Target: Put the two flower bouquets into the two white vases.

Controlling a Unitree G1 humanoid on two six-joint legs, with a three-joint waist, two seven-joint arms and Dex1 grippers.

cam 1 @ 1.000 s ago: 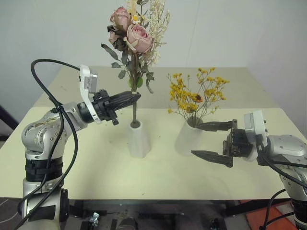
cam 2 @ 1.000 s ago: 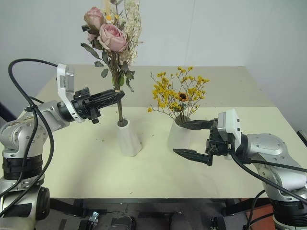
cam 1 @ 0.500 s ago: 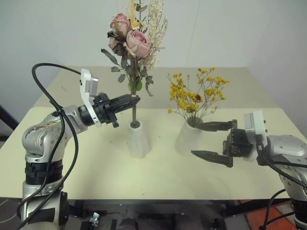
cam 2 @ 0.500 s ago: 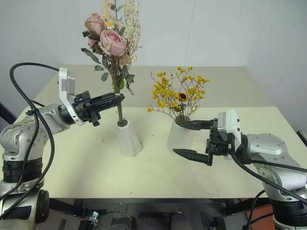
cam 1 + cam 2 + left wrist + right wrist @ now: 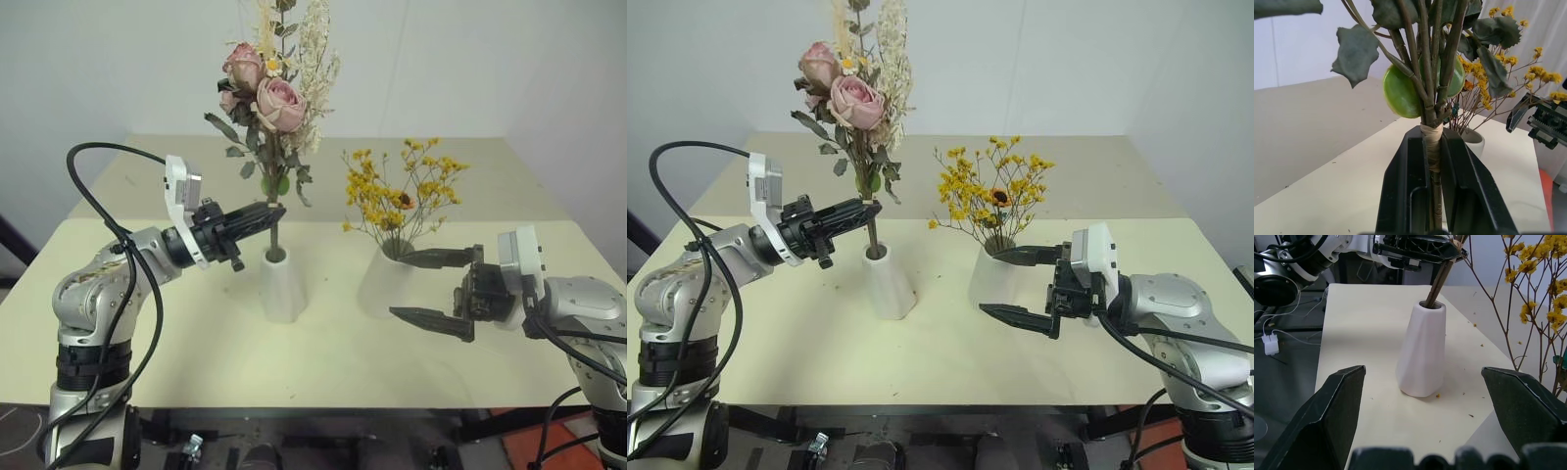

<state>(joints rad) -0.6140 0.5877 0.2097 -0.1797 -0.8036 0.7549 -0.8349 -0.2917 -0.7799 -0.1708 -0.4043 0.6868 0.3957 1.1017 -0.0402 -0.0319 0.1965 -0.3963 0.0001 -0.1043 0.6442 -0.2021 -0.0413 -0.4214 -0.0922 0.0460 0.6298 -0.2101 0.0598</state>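
Sinking a little lower than a second ago, the rose bouquet point(image 5: 266, 93) now has its stem end inside the narrow mouth of the cone vase point(image 5: 281, 287), where earlier the blooms stood higher against the wall. The left gripper point(image 5: 271, 214), coming in from the left, stays pressed together on the taped stems just above the vase rim, and the left wrist view shows the stem bundle pinched between its two black fingers point(image 5: 1400, 196). I judge this as the last stretch of the second placement: the stems are in, but the bouquet is not yet released. Further right, the yellow bouquet point(image 5: 402, 191) already stands in the wider vase point(image 5: 385, 284), so that half looks done. The right gripper point(image 5: 436, 287) holds nothing, its jaws spread wide and level just beside that vase, unmoved over the last second. On room: the two vases stand apart near the middle of the cream table point(image 5: 196, 352), well back from its front edge, with bare surface to the left of the cone vase for the left arm to back away. The rose leaves and yellow sprigs come close between the vases, so a sideways pull toward the right might snag them.
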